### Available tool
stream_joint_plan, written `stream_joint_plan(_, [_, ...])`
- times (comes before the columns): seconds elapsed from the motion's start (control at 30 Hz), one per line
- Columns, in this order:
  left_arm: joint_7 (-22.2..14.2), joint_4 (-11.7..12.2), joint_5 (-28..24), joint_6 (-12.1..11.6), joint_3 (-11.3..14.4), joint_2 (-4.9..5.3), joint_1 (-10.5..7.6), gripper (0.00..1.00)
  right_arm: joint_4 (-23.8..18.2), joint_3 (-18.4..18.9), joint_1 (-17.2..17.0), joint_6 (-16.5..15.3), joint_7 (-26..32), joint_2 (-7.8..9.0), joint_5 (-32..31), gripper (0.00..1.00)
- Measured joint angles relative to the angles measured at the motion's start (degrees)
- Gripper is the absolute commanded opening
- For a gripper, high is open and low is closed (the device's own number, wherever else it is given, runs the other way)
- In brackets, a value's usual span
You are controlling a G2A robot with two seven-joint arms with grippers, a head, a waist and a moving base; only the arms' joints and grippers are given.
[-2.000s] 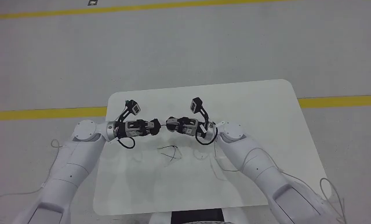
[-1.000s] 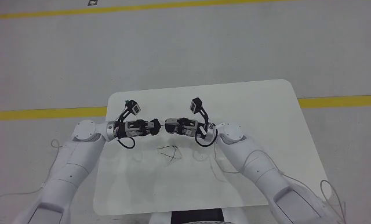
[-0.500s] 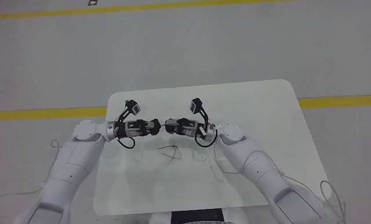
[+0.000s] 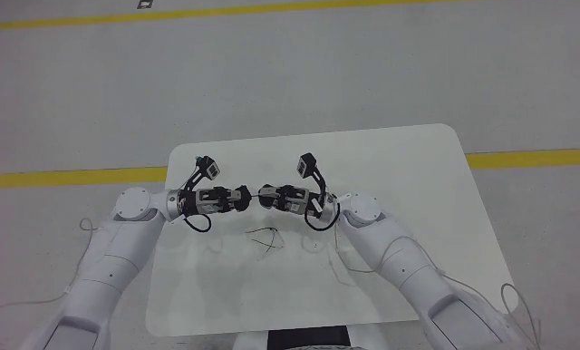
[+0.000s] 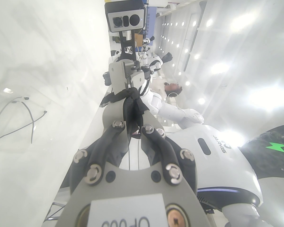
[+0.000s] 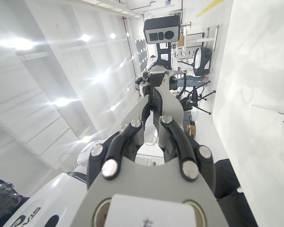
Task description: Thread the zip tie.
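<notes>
Right end effector (image 4: 261,195), slightly farther left

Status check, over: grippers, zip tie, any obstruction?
Left gripper and right gripper shut, tip to tip. Zip tie bridging them. Loose ties on table beneath, apart.

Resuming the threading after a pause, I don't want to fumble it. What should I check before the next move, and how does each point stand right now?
1. Left gripper and right gripper meet tip to tip above the white table: ok.
2. Both grippers' fingers closed: ok.
3. A tie actually held in either grip: cannot tell.
4. Tail lined up with the head's slot: cannot tell.
5. Loose zip ties lie on the table, apart from both grippers: ok.
</notes>
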Motion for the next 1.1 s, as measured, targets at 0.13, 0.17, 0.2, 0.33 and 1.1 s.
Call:
stream_joint_plan(0.13, [0.0,0.0,0.0,0.0,0.0,0.0,0.0,0.0,-0.14,0.06,-0.12,0.0,-0.13,0.01,-0.14,0.1])
stream_joint_plan(0.17, [0.0,0.0,0.0,0.0,0.0,0.0,0.0,0.0,-0.21,0.07,-0.16,0.0,-0.18,0.01,-0.18,0.14])
stream_joint_plan(0.2, [0.0,0.0,0.0,0.0,0.0,0.0,0.0,0.0,-0.3,0.09,-0.22,0.0,-0.24,0.01,-0.23,0.14])
stream_joint_plan(0.33, [0.0,0.0,0.0,0.0,0.0,0.0,0.0,0.0,-0.78,0.23,-0.61,0.0,-0.35,0.07,-0.49,0.13])
stream_joint_plan(1.1, [0.0,0.0,0.0,0.0,0.0,0.0,0.0,0.0,-1.77,0.81,-1.36,0.0,-0.29,0.17,-1.29,0.0])
